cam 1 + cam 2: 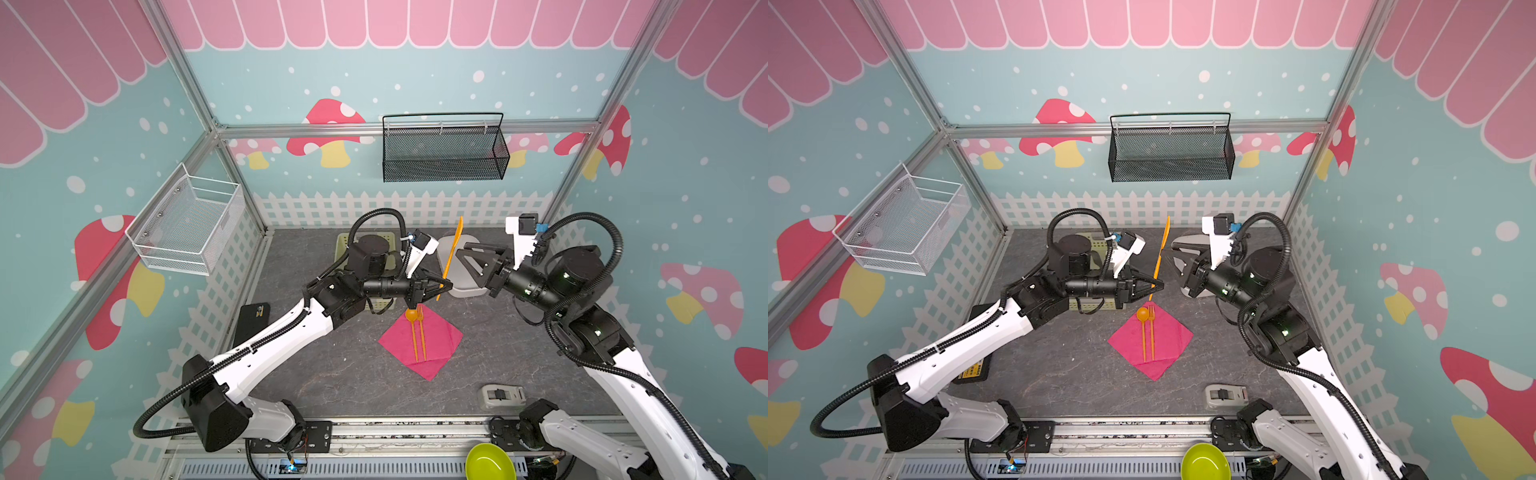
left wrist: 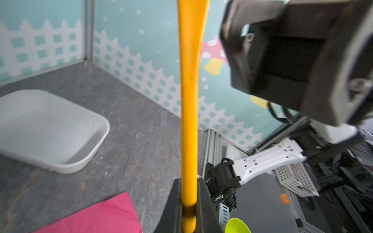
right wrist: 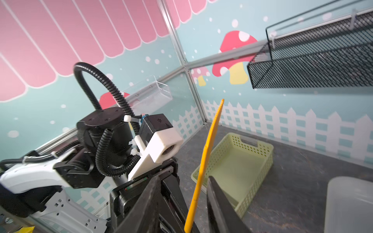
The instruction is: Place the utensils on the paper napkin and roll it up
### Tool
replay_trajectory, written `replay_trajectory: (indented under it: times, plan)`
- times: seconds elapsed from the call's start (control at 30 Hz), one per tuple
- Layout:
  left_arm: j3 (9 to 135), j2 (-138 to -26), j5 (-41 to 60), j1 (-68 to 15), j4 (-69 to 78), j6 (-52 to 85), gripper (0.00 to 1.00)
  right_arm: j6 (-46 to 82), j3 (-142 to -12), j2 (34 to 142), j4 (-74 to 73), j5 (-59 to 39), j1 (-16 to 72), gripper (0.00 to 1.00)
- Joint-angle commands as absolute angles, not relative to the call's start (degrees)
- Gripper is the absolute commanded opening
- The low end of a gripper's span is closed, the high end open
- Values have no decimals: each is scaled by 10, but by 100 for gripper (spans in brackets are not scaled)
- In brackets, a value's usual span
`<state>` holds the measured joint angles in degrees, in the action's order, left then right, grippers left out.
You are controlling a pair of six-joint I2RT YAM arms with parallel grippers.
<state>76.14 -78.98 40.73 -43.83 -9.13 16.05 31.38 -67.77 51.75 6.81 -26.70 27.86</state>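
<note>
The pink napkin [image 1: 442, 338] lies flat on the table just below the left gripper [image 1: 447, 286]. An orange spoon [image 1: 411, 316] and fork [image 1: 422, 336] lie side by side on it. The left gripper is clenched on the orange knife [image 1: 452, 253] near its handle end, blade pointing up. Close beside it, the right gripper [image 1: 460, 257] has let go, jaws apart on either side of the knife. Under the right gripper sits a white tray [image 1: 469, 291], and behind the left gripper a green basket [image 3: 260, 153].

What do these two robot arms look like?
The left arm and right arm have white shells with black joints; a ribbed black cable hose loops over each. The left gripper and right gripper are black and wedge-shaped, with white camera mounts.
</note>
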Motion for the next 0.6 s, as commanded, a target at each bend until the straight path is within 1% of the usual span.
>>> replay_trajectory:
  times: [0.0, 0.13, 0.23, 0.37, 0.43, 0.57]
  plan:
    - [751, -766, 513, -436, -12, 156, 0, 290, -663, 507, 9, -346, 283, 42]
    - [746, -759, 566, -435, 33, 178, 0, 286, -659, 505, -26, -415, 283, 42]
    - [732, -755, 599, -436, 104, 219, 0, 295, -657, 509, -63, -464, 283, 43]
    - [721, -754, 606, -436, 171, 263, 0, 308, -659, 515, -90, -481, 282, 40]
    - [721, -755, 603, -436, 175, 266, 0, 316, -658, 521, -104, -496, 283, 38]
    - [721, -761, 598, -436, 177, 269, 0, 330, -656, 535, -122, -511, 283, 38]
